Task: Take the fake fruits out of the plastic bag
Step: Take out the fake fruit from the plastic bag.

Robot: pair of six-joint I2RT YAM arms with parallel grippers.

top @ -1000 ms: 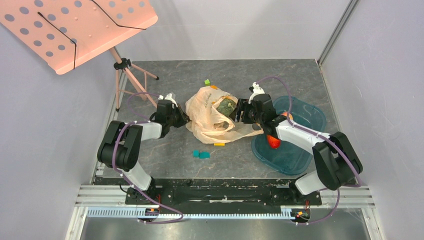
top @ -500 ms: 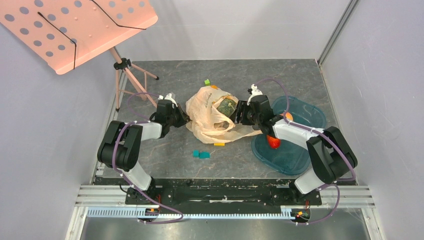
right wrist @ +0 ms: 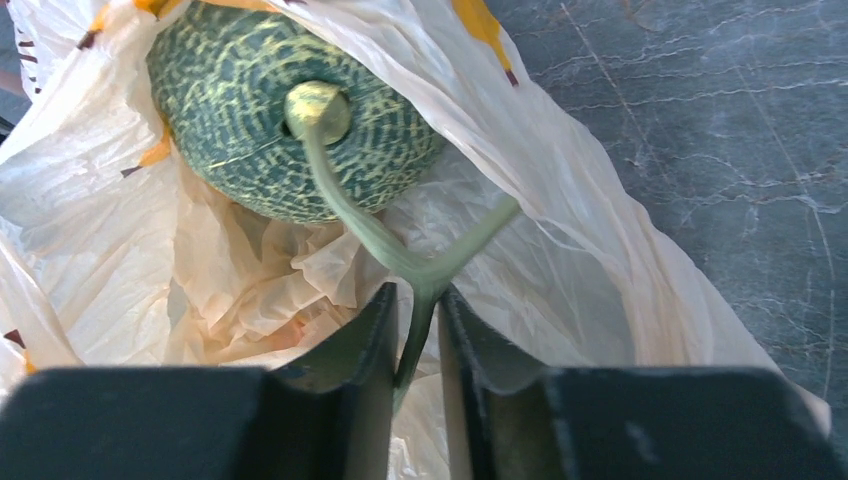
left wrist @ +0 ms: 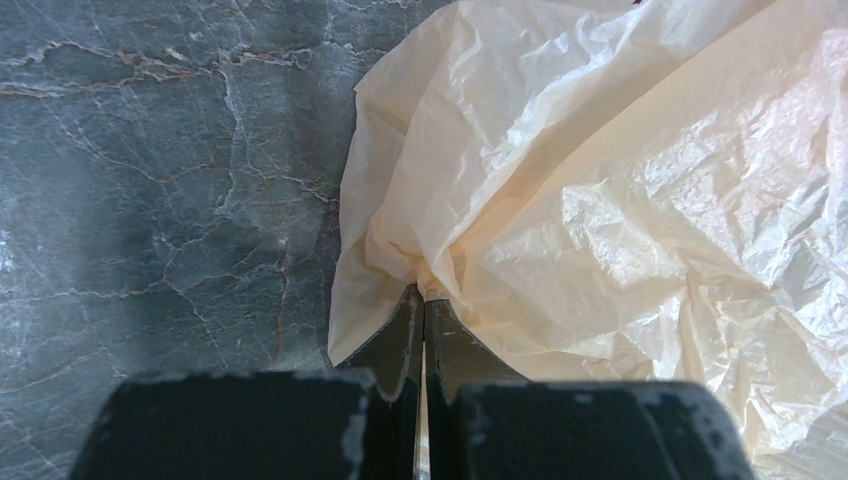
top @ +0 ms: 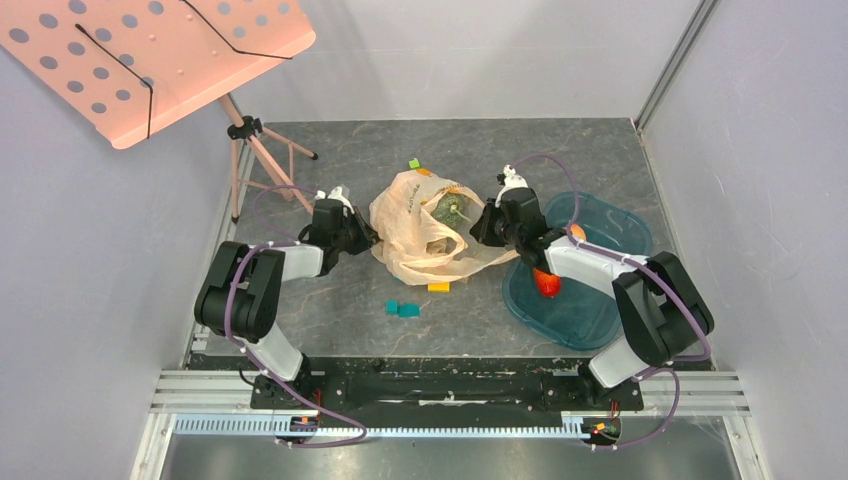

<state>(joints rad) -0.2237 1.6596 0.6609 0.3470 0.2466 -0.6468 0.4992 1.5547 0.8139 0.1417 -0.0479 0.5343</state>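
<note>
right gripper [right wrist: 415, 300] is closing on the T-shaped stem [right wrist: 372, 232] of the green netted melon [right wrist: 262, 112], which sits in the mouth of the plastic bag [top: 405, 215]. left gripper [left wrist: 422, 300] has its fingers together on the bag's left edge, anchoring it. The orange-red fruit [top: 547, 284] is already in the teal tray [top: 612, 222]. Pull slowly along the stem axis: the grip is thin and could slip or drag film.

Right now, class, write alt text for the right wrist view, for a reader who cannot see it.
The right arm's jaws are closing on the pale green T-shaped stem of a dark green netted toy melon, which lies in the open mouth of a crinkled pale plastic bag. Grey marbled table shows at the upper right.
</note>
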